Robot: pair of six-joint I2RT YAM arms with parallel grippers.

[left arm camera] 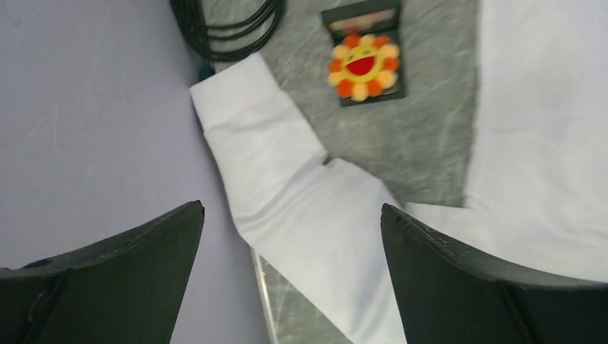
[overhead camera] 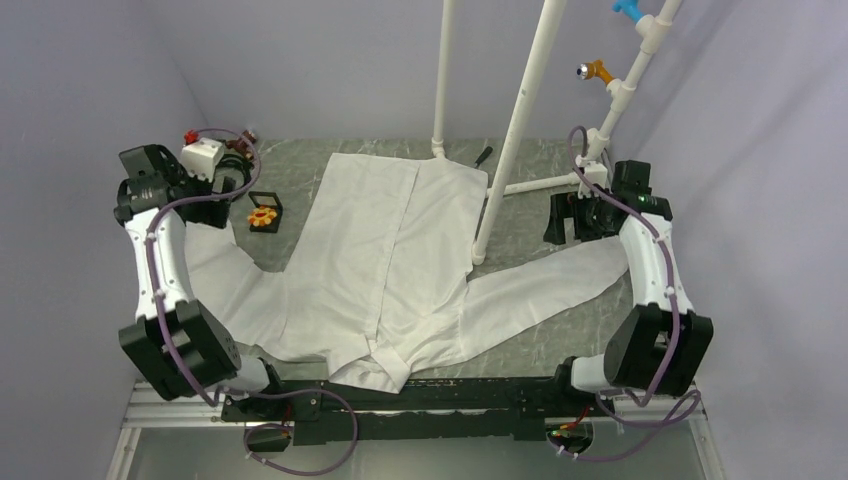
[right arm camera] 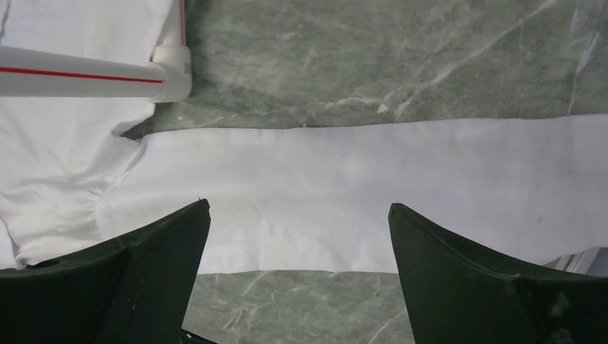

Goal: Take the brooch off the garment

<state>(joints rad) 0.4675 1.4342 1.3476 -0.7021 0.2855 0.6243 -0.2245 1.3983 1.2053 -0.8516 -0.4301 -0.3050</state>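
Note:
The garment (overhead camera: 380,260), a white long-sleeved shirt, lies spread flat on the green marble table. The brooch (overhead camera: 264,213), an orange-yellow flower with a red centre, lies off the garment in a small black box (overhead camera: 266,224) left of the shirt's body. It also shows in the left wrist view (left arm camera: 362,66), in the box (left arm camera: 373,100). My left gripper (overhead camera: 225,193) (left arm camera: 292,208) is open and empty above the left sleeve (left arm camera: 287,179), short of the brooch. My right gripper (overhead camera: 578,216) (right arm camera: 299,204) is open and empty above the right sleeve (right arm camera: 344,193).
A white PVC pipe rack (overhead camera: 520,120) stands on the far half of the table, its base pipe (right arm camera: 86,74) lying by the shirt. Black cables (left arm camera: 229,29) and small items (overhead camera: 240,145) sit at the back left. The wall (left arm camera: 86,129) is close on the left.

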